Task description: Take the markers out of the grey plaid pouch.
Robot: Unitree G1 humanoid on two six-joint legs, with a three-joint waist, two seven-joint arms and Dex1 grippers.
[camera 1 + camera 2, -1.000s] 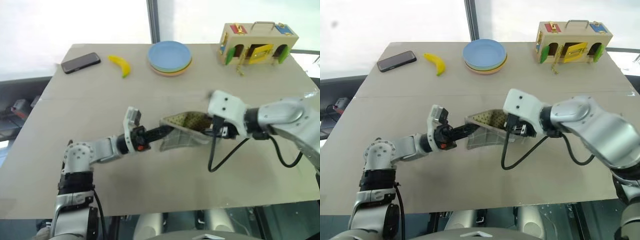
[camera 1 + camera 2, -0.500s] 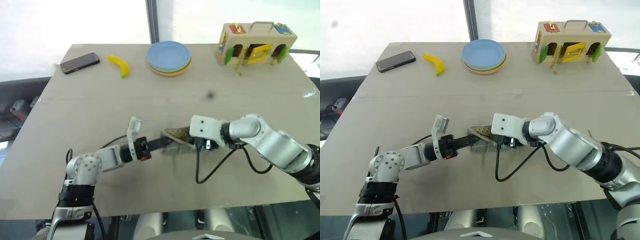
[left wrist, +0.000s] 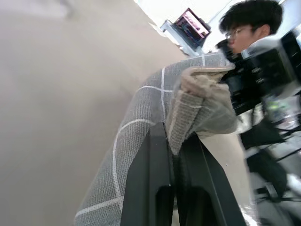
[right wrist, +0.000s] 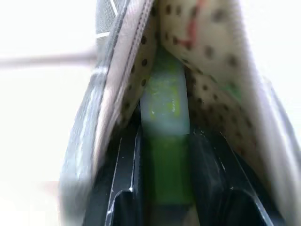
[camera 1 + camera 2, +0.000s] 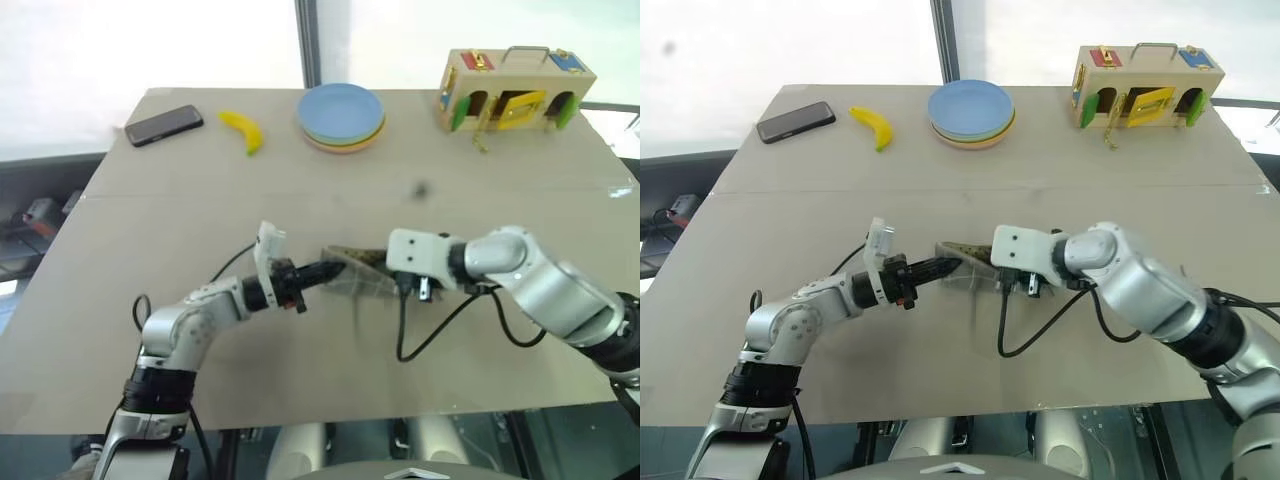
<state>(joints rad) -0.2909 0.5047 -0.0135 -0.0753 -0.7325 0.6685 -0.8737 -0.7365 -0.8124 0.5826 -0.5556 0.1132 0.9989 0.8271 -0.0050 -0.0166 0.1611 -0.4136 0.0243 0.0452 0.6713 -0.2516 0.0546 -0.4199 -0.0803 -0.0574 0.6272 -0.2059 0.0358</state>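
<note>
— Tan table (image 5: pixel 200 350) carrying what along the far edge?
— Black phone (image 5: pixel 164 125) near the far left corner, yellow banana (image 5: pixel 242 130) just beside it, stack of plates (image 5: pixel 340 116) at the middle, wooden latch box (image 5: pixel 516 88) toward the far right corner.
— And mid-table?
— Grey plaid pouch (image 5: pixel 352 281), held up about central.

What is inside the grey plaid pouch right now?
Inside the grey plaid pouch, between the right gripper fingers, sits the pale mint highlighter with its green end. Dotted lining folds cover the rest; a second marker cannot be seen.
</note>
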